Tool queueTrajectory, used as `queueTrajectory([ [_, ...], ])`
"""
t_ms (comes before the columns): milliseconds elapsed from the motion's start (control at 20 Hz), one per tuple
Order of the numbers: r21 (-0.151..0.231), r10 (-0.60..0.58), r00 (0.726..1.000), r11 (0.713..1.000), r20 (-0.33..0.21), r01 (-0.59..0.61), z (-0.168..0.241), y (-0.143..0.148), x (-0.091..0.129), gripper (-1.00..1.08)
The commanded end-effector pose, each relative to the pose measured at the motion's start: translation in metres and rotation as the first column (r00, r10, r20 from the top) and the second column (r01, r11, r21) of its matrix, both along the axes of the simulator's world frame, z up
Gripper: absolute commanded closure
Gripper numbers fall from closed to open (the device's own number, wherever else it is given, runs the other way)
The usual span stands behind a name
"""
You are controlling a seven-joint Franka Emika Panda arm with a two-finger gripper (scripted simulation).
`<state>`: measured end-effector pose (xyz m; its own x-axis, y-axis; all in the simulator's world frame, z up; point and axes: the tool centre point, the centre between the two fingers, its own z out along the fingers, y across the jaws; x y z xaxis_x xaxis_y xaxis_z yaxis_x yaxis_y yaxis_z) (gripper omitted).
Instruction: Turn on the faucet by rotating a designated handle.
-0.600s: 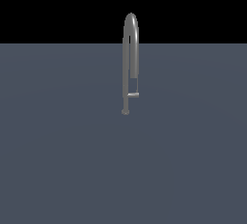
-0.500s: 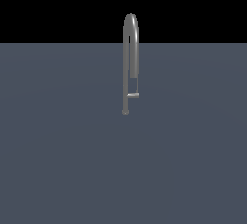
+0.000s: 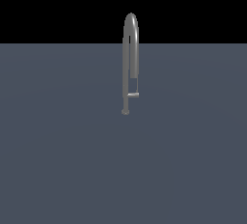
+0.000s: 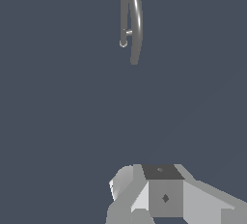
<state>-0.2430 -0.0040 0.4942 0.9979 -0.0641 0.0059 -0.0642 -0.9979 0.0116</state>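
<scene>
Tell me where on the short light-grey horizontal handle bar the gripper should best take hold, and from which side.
Probably the free tip of the short light-grey handle bar, farthest from the tall grey arched faucet pipe. It juts toward the exterior view's right, so approach from that side; the tip gives most leverage. The gripper is well apart from it.

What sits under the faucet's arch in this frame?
Under the faucet arch only the short handle shows, branching off the pipe low down above the grey floor. Nothing else is visible there.

We see a grey metallic faucet [image 3: 130, 49] with a lighter grey handle [image 3: 133, 94], on a plain slate-blue worktop [image 3: 58, 160]; the pincer [image 4: 159, 196] looks white and grey.
</scene>
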Motion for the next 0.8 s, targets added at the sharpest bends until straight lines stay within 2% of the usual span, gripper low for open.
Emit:
queueTrajectory([
  [0,0.014,-0.014,1.000,1.000,-0.016,0.014,-0.001,0.000,0.007,1.08],
  [400,0.085,-0.081,0.992,0.992,-0.100,0.089,-0.007,0.001,0.042,1.08],
  [750,0.156,-0.147,0.969,0.971,-0.200,0.180,-0.017,0.000,0.082,1.08],
])
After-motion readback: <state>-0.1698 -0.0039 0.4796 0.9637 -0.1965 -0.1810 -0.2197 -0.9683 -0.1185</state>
